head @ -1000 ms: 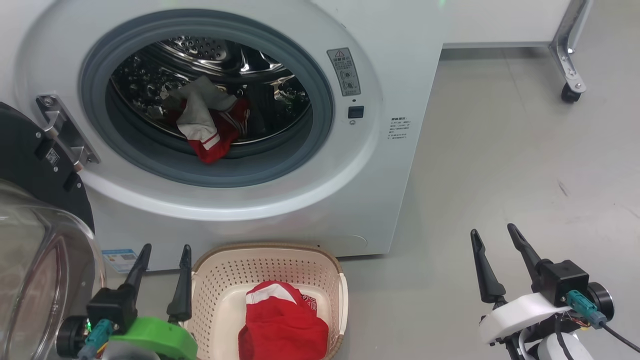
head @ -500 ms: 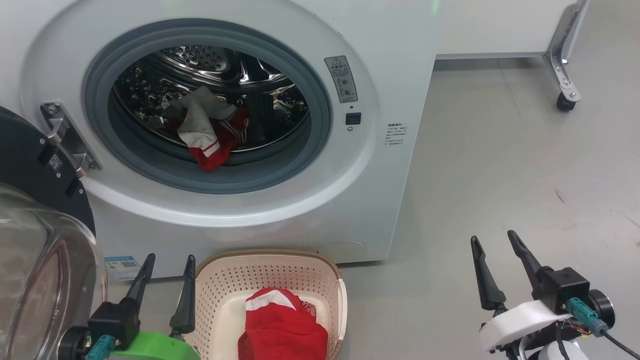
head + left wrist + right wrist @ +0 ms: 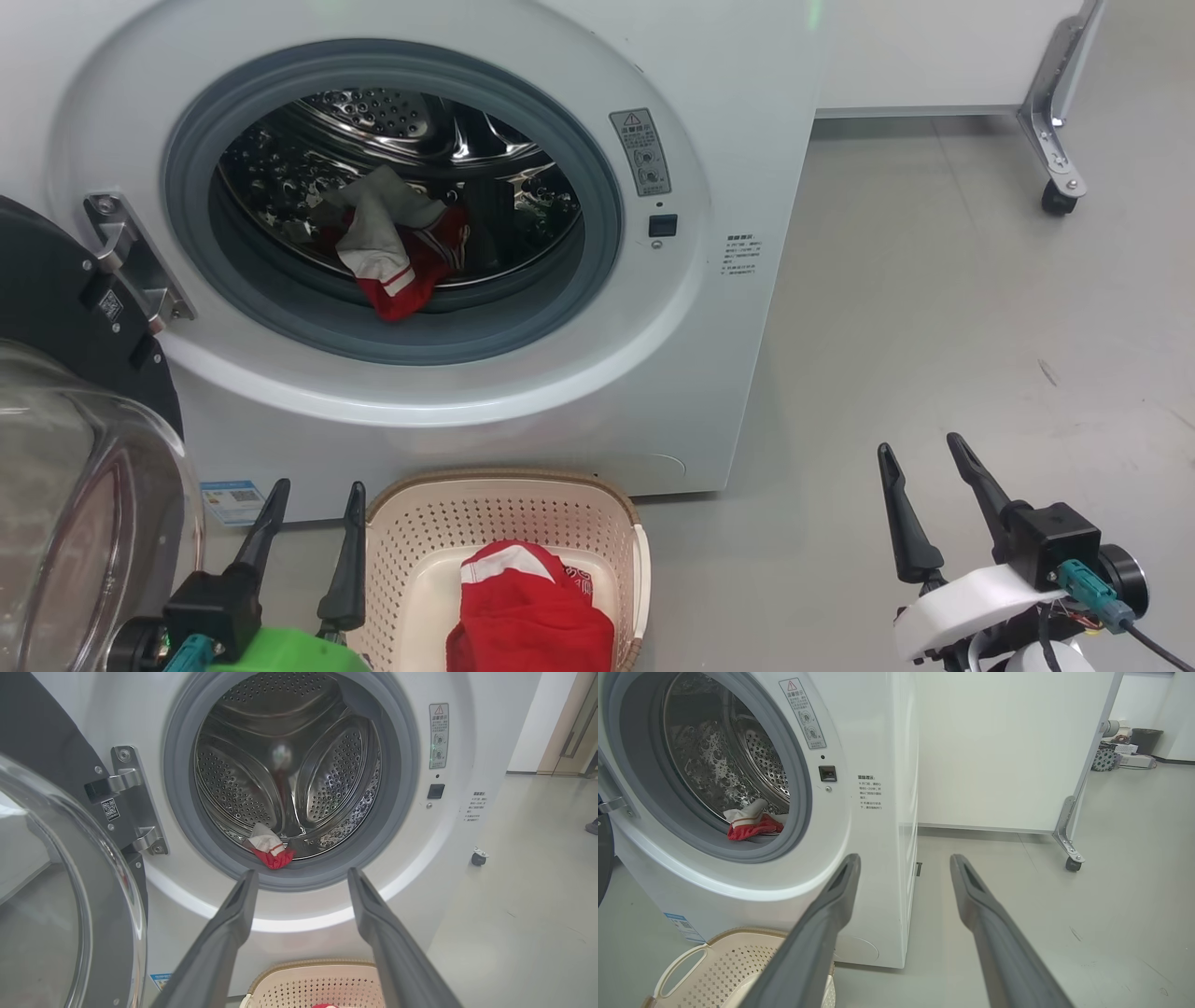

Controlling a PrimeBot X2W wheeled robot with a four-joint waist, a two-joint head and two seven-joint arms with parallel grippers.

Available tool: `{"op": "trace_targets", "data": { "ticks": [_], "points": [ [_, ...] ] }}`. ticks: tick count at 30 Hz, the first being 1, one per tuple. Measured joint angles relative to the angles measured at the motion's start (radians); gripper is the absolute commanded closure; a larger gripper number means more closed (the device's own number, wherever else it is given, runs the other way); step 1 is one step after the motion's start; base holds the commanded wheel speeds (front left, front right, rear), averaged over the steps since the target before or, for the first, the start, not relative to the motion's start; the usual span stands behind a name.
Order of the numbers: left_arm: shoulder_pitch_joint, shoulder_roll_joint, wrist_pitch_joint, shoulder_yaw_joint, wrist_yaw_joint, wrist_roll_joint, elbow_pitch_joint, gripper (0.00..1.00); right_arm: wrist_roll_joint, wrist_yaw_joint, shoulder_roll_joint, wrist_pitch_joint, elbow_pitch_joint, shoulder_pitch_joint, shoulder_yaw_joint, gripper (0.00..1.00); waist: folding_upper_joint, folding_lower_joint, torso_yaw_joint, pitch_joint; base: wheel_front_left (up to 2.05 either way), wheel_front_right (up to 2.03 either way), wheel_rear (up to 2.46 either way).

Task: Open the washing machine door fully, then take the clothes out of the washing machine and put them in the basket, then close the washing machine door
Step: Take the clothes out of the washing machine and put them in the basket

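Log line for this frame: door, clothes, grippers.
door: open | drum: red-white garment inside | basket: red garment in | left gripper: open, empty | right gripper: open, empty

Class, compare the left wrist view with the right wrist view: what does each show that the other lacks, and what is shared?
Left wrist, not right: the washing machine door's glass window, the drum's back wall. Right wrist, not left: the washing machine's side panel, a dark bin. Shared: clothes in the drum opening, the basket, and an open hand each: left hand, right hand.
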Motion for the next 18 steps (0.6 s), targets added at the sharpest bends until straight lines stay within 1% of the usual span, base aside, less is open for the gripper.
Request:
{"op": "trace_targets", "data": {
  "ticks": [10,18],
  "points": [
    [0.015,0.000,0.018,-0.005,0.010,0.000,-0.016,0.00,0.000,0.000,0.000,0.015,-0.017,0.006,0.008,0.00,0.0000,0.0000,0.004,0.002,0.00,0.00,0.00],
    [0.010,0.007,0.053,-0.011,0.013,0.003,-0.021,0.00,0.000,0.000,-0.001,0.026,-0.045,0.006,0.019,0.00,0.0000,0.0000,-0.003,0.034,0.00,0.00,0.00]
  ]
}}
